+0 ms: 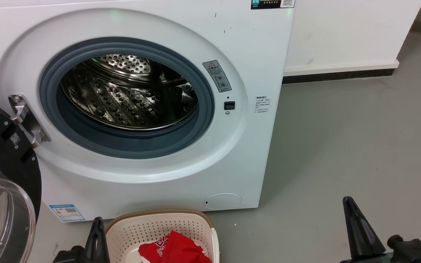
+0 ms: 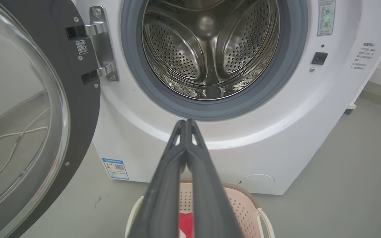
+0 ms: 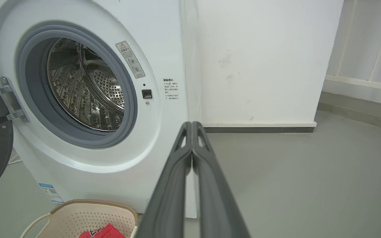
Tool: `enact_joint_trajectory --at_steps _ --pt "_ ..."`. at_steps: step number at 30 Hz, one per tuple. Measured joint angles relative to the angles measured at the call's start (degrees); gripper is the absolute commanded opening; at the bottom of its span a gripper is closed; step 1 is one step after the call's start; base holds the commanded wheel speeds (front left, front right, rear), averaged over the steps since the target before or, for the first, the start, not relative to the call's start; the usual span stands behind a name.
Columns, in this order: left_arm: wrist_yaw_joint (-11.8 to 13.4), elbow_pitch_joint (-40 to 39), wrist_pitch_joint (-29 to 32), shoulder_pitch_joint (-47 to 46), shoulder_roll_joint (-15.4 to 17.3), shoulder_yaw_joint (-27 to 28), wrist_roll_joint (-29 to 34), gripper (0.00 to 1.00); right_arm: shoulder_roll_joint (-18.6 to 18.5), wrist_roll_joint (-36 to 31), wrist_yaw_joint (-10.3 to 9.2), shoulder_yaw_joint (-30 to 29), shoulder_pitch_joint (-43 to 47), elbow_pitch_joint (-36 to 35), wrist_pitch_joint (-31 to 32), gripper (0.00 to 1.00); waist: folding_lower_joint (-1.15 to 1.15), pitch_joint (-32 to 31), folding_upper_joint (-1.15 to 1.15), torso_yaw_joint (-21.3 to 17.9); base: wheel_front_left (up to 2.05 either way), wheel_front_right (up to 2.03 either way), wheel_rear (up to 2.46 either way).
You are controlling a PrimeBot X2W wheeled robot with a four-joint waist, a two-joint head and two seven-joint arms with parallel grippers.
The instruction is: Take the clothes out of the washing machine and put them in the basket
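The white washing machine (image 1: 232, 153) stands with its porthole door (image 1: 2, 182) swung open to the left; its steel drum (image 1: 130, 95) holds no garment that I can see. On the floor in front sits the cream basket (image 1: 152, 226) with red clothes (image 1: 175, 250) lying in it. My left gripper (image 1: 97, 223) hangs just left of the basket, shut with nothing held; its tips (image 2: 186, 122) meet below the opening. Over bare floor at the lower right is my right gripper (image 1: 349, 201), its tips (image 3: 191, 124) pressed together, empty.
Grey floor (image 1: 342, 146) stretches to the right of the machine, up to a white wall with a dark skirting (image 1: 338, 75). The open door (image 2: 38, 109) juts out on the left. White cables (image 2: 15, 135) lie on the floor behind its glass.
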Motion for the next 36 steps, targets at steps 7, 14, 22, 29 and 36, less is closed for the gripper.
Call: enact_joint_trajectory --at_steps 7,14,22,29,36 --pt "-1.2 0.8 1.9 -1.1 0.0 0.5 -8.3 0.0 -0.5 9.3 -0.01 -0.1 -0.8 1.9 1.4 0.0 0.0 0.1 0.0 0.2 0.0 0.0 0.0" --pt "-2.1 1.5 3.6 -2.3 0.0 0.9 -16.0 0.0 -1.0 17.8 -0.01 -0.2 -2.5 3.7 2.9 0.0 0.0 0.2 0.0 0.4 0.0 0.0 0.0" --pt "-3.2 2.2 5.5 -3.8 0.0 1.4 -23.9 0.0 -1.4 26.3 -0.01 -0.4 -4.2 5.3 4.2 0.0 0.0 0.4 0.0 0.7 0.0 0.0 0.0" --pt "-4.2 2.9 7.0 -4.9 0.0 1.8 -30.3 0.0 -1.6 33.2 -0.01 -0.8 -5.5 6.5 5.6 0.0 0.0 0.5 0.0 0.9 0.0 0.0 0.0" --pt "-5.1 3.5 8.3 -6.0 0.0 2.2 -36.2 0.0 -1.8 39.6 -0.02 -1.2 -6.7 7.8 6.8 0.0 0.0 0.6 0.0 1.1 0.0 0.0 0.0"
